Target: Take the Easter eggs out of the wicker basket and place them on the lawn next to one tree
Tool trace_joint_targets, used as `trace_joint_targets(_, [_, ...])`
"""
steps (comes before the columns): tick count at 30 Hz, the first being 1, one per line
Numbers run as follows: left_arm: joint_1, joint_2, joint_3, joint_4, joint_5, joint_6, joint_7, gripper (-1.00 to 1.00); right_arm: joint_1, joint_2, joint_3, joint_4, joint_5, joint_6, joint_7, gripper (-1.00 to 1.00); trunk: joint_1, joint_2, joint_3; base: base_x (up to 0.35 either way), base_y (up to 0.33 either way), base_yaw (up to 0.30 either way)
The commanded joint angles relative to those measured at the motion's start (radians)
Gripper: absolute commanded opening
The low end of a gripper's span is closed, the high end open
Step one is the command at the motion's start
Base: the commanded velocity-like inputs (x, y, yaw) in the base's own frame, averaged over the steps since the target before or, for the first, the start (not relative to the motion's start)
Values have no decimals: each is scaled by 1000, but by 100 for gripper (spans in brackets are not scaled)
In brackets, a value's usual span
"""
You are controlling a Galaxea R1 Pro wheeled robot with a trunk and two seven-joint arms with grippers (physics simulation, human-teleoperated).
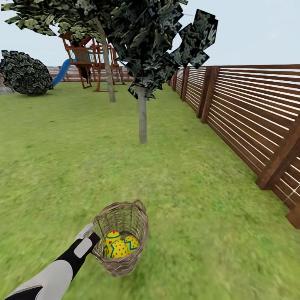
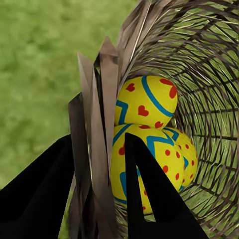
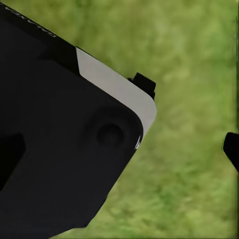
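The wicker basket (image 1: 125,221) hangs tilted above the lawn (image 1: 62,166) low in the head view, with the three Easter eggs (image 1: 118,245) inside. My left gripper (image 1: 93,235) is shut on the basket's near rim. In the left wrist view its black fingers (image 2: 149,194) straddle the woven wall (image 2: 99,99), one inside and one outside, and the eggs are stacked just past them: one on top (image 2: 147,102), two beneath (image 2: 149,164). A pale-trunked tree (image 1: 143,116) stands on the grass beyond the basket. One fingertip (image 3: 231,149) of my right gripper shows over grass.
A brown slat fence (image 1: 250,112) runs along the right side, its posts reaching the grass. A second tree (image 1: 109,79), a play tower (image 1: 87,62) with a blue slide (image 1: 62,71) and a round dark bush (image 1: 25,74) stand far back. Part of my dark body (image 3: 59,149) shows in the right wrist view.
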Motion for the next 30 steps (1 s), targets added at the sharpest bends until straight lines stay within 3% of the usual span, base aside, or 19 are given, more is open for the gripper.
trace_joint_targets(1, [0, 0, 1, -3, 6, 5, 4, -100, -1, -1, -8, 3, 8, -5, 1, 100, 1, -1, -1, 340, 0, 0])
trace_joint_targets(12, [1, 10, 1, -2, 5, 5, -34, -100, -1, -2, -8, 4, 6, -6, 1, 100, 1, -1, -1, 340, 48, 0])
trace_joint_targets(22, [1, 11, 1, -2, 5, 5, -36, -100, -1, -1, -8, 5, 6, -7, 1, 100, 1, -1, -1, 340, 94, 142])
trace_joint_targets(30, [1, 11, 1, -2, 5, 5, -36, -100, -1, -2, -9, 3, 5, -7, 1, 100, 1, -1, -1, 340, 5, 14])
